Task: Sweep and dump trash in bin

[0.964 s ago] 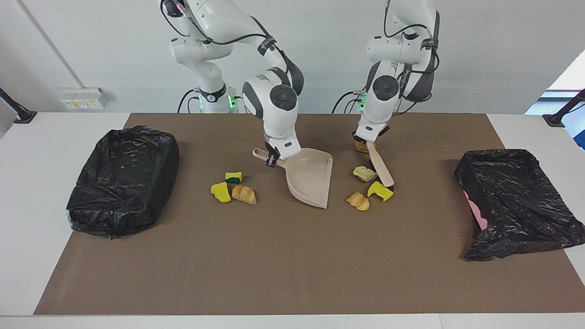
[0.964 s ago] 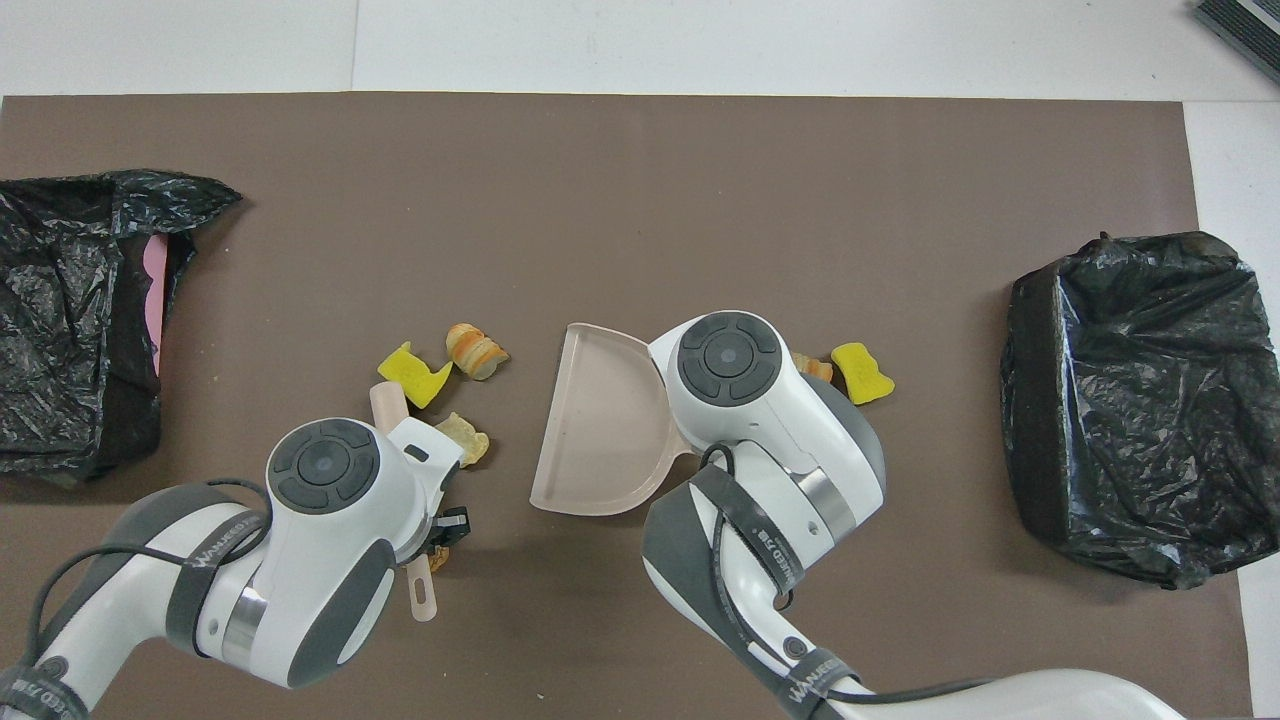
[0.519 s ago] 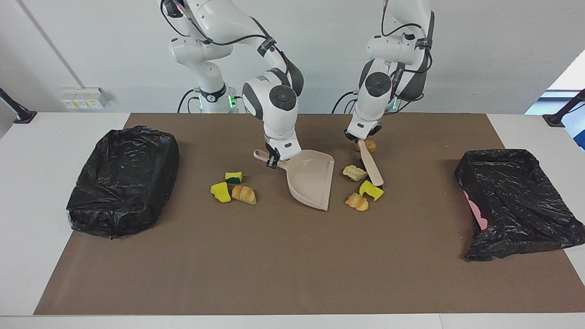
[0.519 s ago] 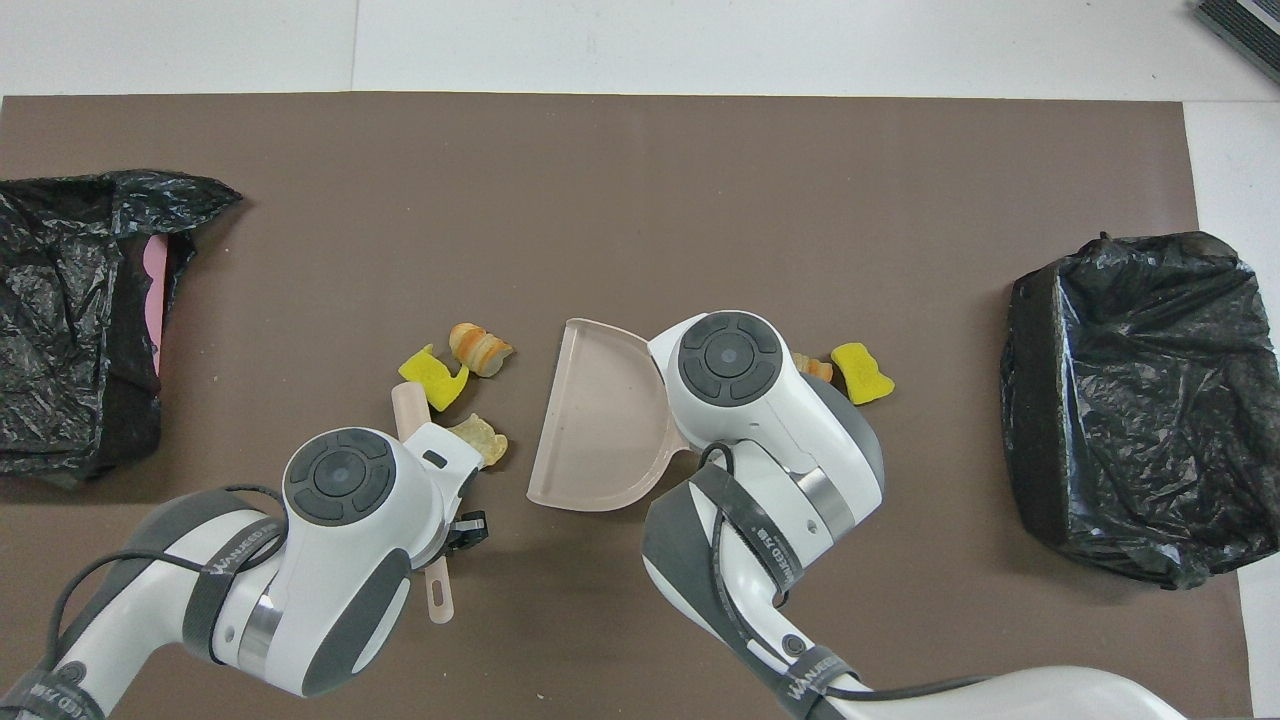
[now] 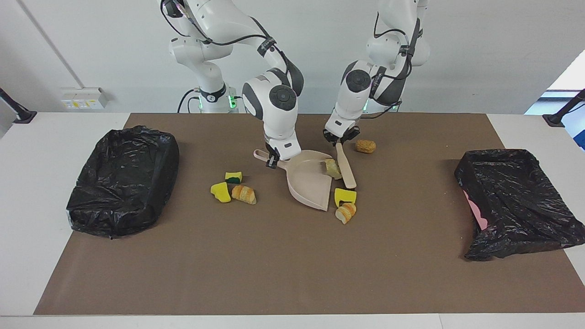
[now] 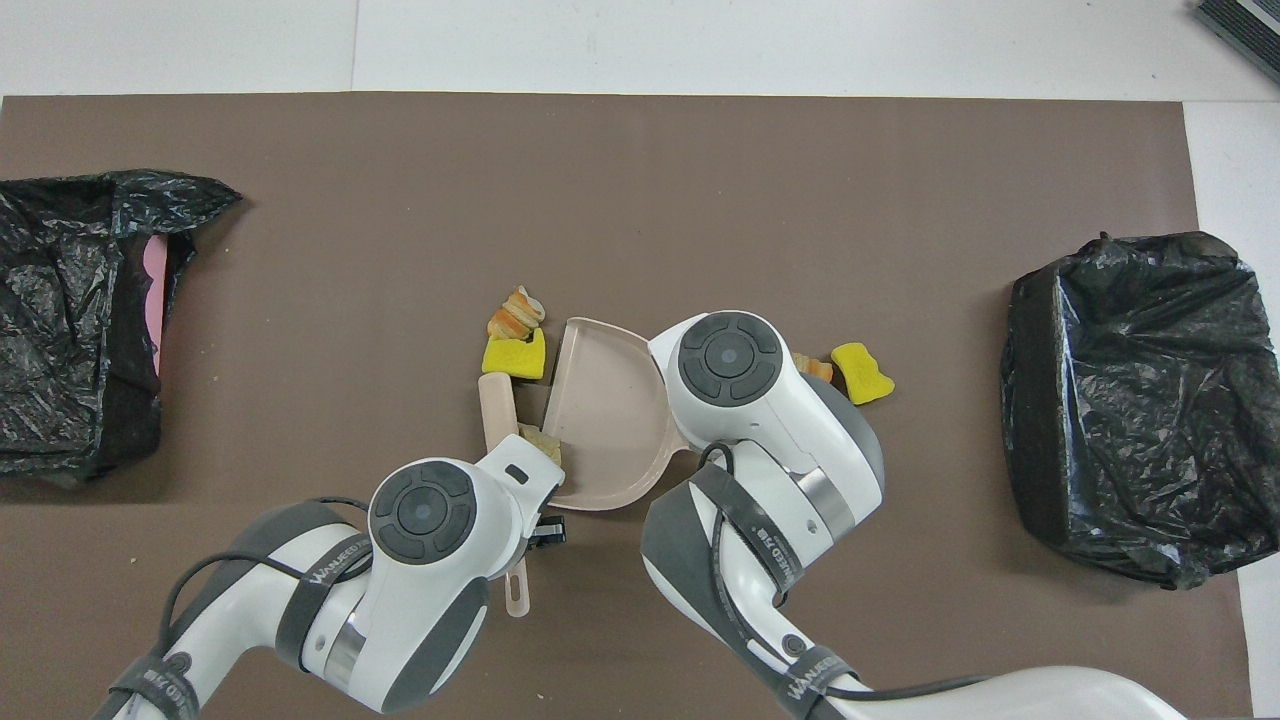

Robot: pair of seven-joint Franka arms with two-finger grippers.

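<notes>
My right gripper [image 5: 273,160] is shut on the handle of the beige dustpan [image 5: 311,183] [image 6: 605,420], which lies flat on the mat. My left gripper [image 5: 338,137] is shut on the beige brush [image 5: 346,171] [image 6: 497,405], whose head rests at the pan's open edge. Of the trash, a pale wad [image 5: 333,168] [image 6: 540,442] sits just inside the pan's mouth. A yellow sponge chunk [image 5: 345,195] and a pastry piece [image 5: 345,212] lie at the pan's lip. A brown piece [image 5: 365,146] lies alone, nearer the robots.
Beside the pan toward the right arm's end lie a green-sided sponge [image 5: 234,177], a yellow sponge [image 5: 220,192] and a pastry [image 5: 244,194]. Black-bagged bins stand at the right arm's end [image 5: 121,180] and the left arm's end [image 5: 516,201] of the brown mat.
My left gripper has swept the brush toward the dustpan. The wad slid into the pan's mouth, the sponge and pastry moved to its lip, and the brown piece stayed put. The dustpan held still.
</notes>
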